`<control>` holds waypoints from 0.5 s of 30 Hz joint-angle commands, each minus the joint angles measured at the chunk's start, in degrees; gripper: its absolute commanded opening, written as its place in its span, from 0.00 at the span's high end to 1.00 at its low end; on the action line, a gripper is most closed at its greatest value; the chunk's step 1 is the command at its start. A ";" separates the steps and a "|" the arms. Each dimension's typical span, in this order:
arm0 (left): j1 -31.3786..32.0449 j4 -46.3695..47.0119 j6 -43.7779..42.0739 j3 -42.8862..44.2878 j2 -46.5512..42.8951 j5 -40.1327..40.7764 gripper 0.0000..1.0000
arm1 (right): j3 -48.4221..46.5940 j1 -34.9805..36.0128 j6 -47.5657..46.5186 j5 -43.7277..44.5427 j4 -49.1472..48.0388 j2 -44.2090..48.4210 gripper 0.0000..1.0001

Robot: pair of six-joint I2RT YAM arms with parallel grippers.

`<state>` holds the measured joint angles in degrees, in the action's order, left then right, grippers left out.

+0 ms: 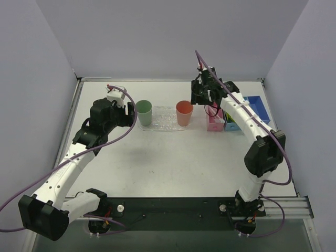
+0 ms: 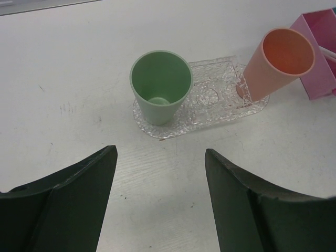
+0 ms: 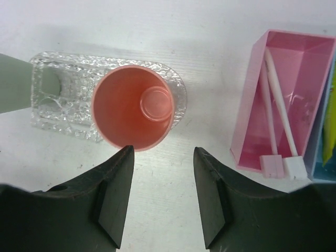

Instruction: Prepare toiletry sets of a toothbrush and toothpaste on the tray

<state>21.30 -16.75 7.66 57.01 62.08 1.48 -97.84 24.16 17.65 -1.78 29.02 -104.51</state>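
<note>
Right wrist, right tool (image 3: 163, 157) spread, angled down beside salmon cup (image 3: 131, 107)

Robot lab cell, plain grey walls (image 1: 173, 31), white table (image 1: 173, 163), aluminium rail (image 1: 289, 206)

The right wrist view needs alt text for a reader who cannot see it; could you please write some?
The right gripper, open, hangs above an empty salmon cup standing on one end of a clear bumpy tray. A pink bin to the right holds two pale toothbrushes; a green cup shows at the left edge.
</note>
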 commanded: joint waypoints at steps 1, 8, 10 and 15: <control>0.23 2.95 -0.45 -0.67 -1.88 1.16 0.22 | 2.56 0.53 -3.49 1.43 -1.59 9.22 0.56; 0.15 4.97 0.16 -2.17 -2.93 1.16 0.22 | 9.24 -0.08 -8.24 7.66 -1.15 19.50 0.57; 0.15 5.24 0.25 -2.35 -2.93 1.07 0.22 | 11.52 -0.87 -8.95 8.03 -0.80 21.01 0.57; -0.03 5.33 0.34 -2.35 -2.41 0.72 0.22 | 16.62 -8.41 -6.67 3.02 -0.89 25.05 0.61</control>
<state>21.30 -15.25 7.75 54.33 60.58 2.31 -84.68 21.34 10.63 2.42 27.59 -82.08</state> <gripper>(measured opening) 0.782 0.399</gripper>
